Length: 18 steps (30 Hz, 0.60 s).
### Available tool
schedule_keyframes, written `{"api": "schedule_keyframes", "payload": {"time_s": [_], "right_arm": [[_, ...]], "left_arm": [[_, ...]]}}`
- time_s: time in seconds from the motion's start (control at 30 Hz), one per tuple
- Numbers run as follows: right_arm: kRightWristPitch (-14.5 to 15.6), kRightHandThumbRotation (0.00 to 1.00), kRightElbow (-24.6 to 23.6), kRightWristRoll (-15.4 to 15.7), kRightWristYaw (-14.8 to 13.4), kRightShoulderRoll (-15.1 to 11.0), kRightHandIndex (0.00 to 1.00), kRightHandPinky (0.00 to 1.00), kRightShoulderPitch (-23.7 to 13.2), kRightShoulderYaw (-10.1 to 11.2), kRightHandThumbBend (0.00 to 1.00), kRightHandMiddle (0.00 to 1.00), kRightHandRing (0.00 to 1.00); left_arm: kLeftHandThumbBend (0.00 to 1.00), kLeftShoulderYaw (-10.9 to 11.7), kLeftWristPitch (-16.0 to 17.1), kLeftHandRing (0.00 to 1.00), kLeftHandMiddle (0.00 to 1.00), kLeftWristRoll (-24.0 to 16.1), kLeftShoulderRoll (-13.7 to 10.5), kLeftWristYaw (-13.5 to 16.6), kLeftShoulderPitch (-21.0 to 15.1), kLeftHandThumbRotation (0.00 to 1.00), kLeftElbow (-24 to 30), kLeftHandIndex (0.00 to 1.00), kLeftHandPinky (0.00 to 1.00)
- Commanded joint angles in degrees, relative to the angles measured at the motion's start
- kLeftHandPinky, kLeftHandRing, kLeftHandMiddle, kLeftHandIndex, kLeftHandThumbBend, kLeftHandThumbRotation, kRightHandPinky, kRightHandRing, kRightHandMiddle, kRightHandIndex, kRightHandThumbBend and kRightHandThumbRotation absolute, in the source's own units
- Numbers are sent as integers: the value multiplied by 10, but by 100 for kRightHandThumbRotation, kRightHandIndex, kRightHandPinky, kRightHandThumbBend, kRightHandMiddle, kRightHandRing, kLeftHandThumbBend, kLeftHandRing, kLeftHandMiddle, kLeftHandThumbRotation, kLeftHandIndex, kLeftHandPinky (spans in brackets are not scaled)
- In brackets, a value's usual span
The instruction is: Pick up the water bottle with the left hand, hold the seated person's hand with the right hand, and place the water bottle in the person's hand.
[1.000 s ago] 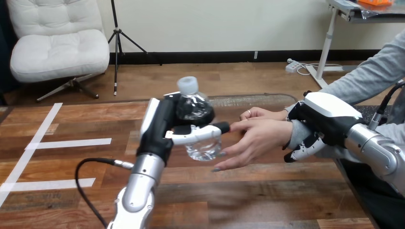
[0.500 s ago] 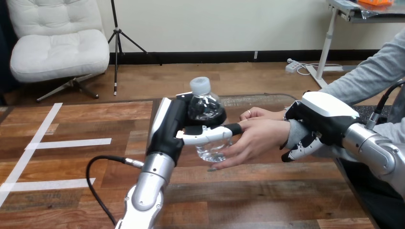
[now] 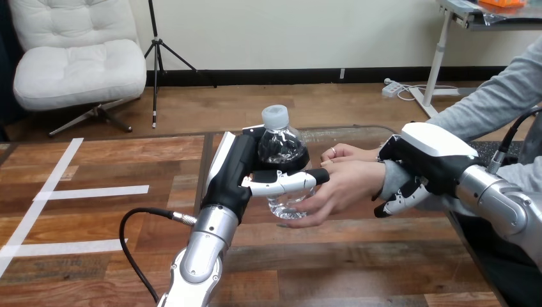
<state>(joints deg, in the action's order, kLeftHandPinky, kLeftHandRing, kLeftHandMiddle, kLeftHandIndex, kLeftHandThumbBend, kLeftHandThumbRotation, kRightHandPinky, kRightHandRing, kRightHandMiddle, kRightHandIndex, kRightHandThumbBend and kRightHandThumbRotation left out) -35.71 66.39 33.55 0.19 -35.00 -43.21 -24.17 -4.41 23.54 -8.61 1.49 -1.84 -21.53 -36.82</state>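
We see the table (image 3: 383, 256), dark wood planks, with strips of white tape (image 3: 96, 191) well to the left of the left hand. Our left arm (image 3: 199, 259) rises from the bottom edge, and our right arm (image 3: 502, 204) comes in from the right.

The left hand (image 3: 233, 171) is raised over the middle of the table. Its fingers (image 3: 281, 184) are curled round the bottle (image 3: 281, 146): a white finger crosses the bottle's front, and the black palm backs it on the left.

The right hand (image 3: 427, 157) is well to the right of the left hand, white back upward. It lies over the person's wrist (image 3: 391, 179), and its fingers (image 3: 399, 201) are curled down round the near side of the grey sleeve.

The person's hand (image 3: 348, 185) stretches from the right hand toward the left hand. Its fingers are cupped under and against the base of the bottle, just below our curled finger. The person's far hand (image 3: 348, 152) lies just beyond it, between our two hands.

The bottle stands upright in the left hand, off the table, with its base touching the person's fingers. It is small, made of clear ribbed plastic, dark in its upper body and see-through below. Any print on it is too small for us to read. Its white cap (image 3: 275, 116) stands above the top of the left hand.
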Motion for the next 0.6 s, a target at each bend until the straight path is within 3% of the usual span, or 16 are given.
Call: {"api": "schedule_keyframes", "payload": {"time_s": [0.0,0.57], "right_arm": [[-2,0,-30,-21,-4,7,27,18,-19,24,75,27,22],[3,0,-35,-23,3,13,28,19,-22,25,75,27,22]], "left_arm": [[85,-4,22,35,39,-1,3,6,-58,0,0,39,30],[85,-6,20,35,39,4,8,0,-61,0,-6,39,30]]}}
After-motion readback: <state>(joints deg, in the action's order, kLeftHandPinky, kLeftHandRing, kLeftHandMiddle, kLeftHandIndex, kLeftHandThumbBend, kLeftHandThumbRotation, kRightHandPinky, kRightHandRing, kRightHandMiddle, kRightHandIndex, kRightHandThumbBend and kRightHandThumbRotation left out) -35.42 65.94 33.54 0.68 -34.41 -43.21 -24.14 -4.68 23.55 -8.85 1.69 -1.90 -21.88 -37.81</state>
